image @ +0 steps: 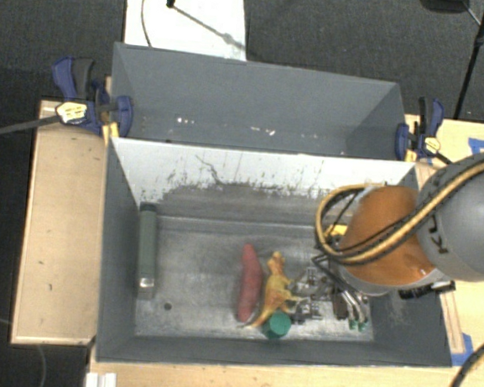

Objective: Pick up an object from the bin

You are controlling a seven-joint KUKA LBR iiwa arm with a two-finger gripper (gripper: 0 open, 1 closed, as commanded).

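- Approach step, likely: your gripper [323, 301] sits just beside a yellow plastic toy figure [276, 286]; whether it's open, cannot tell
- Next, centre over the figure, then close

I see the arm [479, 222] as a thick, rounded grey shell at the right edge of the frame, with a bit of dark lettering on its side. Left of it, a bulging orange cover [381, 239] wraps the wrist. Black and yellow cables [345, 233] run across the grey shell and loop around the cover's left side. Beneath it the gripper [334, 299] looks like a cluster of dark and silvery metal parts
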